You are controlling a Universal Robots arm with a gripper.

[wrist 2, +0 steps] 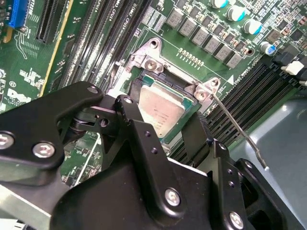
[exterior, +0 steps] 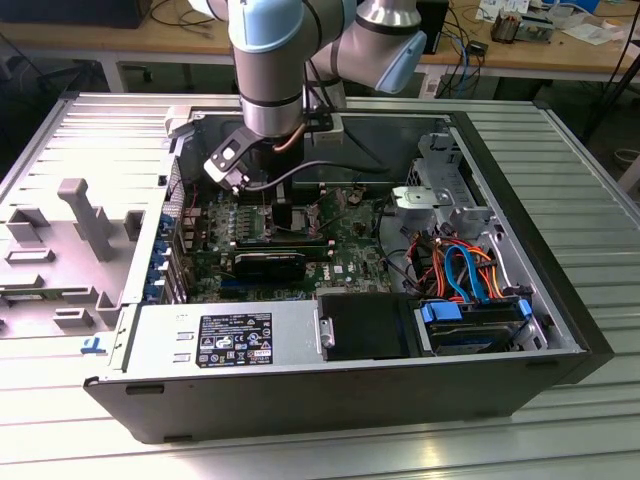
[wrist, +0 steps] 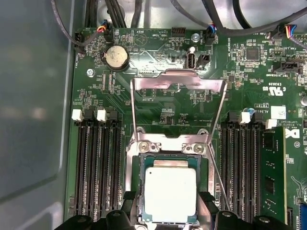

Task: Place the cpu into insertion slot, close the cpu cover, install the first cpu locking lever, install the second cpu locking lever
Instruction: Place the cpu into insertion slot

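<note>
Gripper (wrist: 169, 203) set low over the insertion slot (wrist: 136, 177) inside the open computer case (exterior: 350, 400).
The cpu (wrist: 170, 194) is seen lying flat in the slot, silver top up. The fingers (wrist: 128, 207) are held apart, 1 at each side of the chip; contact cannot be told. The cpu cover (wrist: 178, 82) is stood open at the slot's hinge edge. 2 wire levers are seen unlatched.
</note>
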